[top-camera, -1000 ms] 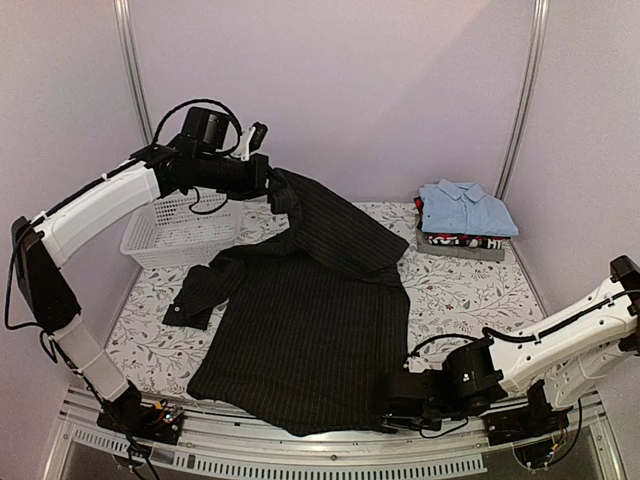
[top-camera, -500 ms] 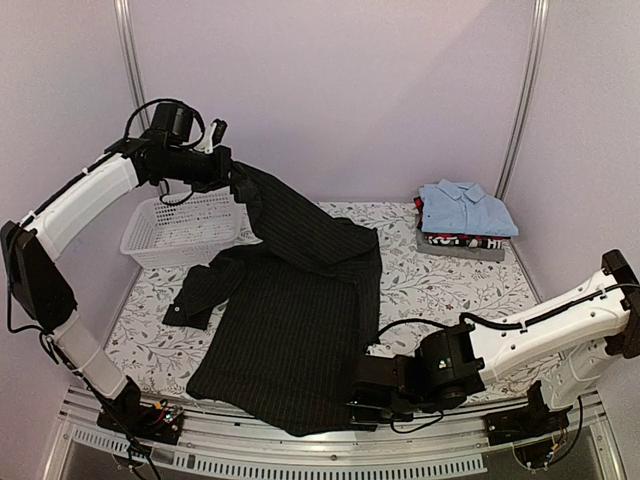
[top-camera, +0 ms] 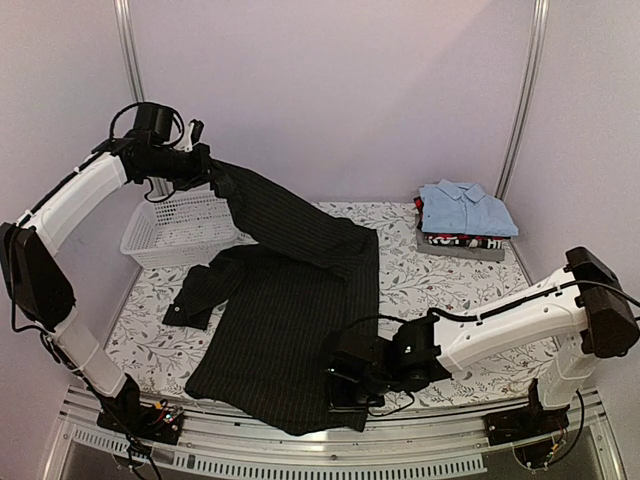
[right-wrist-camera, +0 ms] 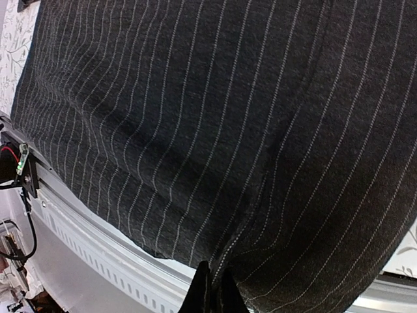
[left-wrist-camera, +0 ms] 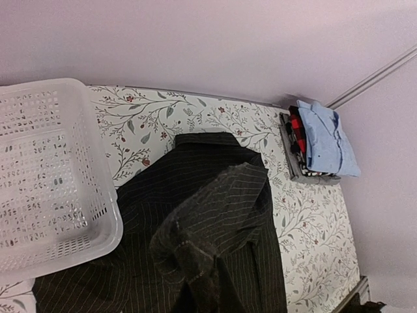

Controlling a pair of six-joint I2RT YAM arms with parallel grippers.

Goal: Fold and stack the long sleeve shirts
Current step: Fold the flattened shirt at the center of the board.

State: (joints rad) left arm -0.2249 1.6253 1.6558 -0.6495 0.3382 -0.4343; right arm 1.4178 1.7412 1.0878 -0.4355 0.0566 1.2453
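Checked far left first: found left gripper (top-camera: 205, 167) clenched on a sleeve end of the black pinstriped shirt (top-camera: 290, 320), raised above the white mesh basket (top-camera: 178, 235). Compared with a second back: carried further left, dragging the shirt's right side along. From the left wrist view, saw the lifted cloth hanging in a fold under the camera, above the part spread on the floral table (top-camera: 455, 290).

Moving right: found right gripper (top-camera: 338, 386) pinched shut on the near hem, low at the table's front edge. Swept leftward over the same second, bringing that hem corner over the shirt's body.

Judged as a lengthwise fold under way, right half crossing the left, not yet laid flat.

Far right: noted light blue shirt (top-camera: 466, 207) already folded on top of a small stack, well apart. Remaining: set this fold down, finish folding, add to the stack.
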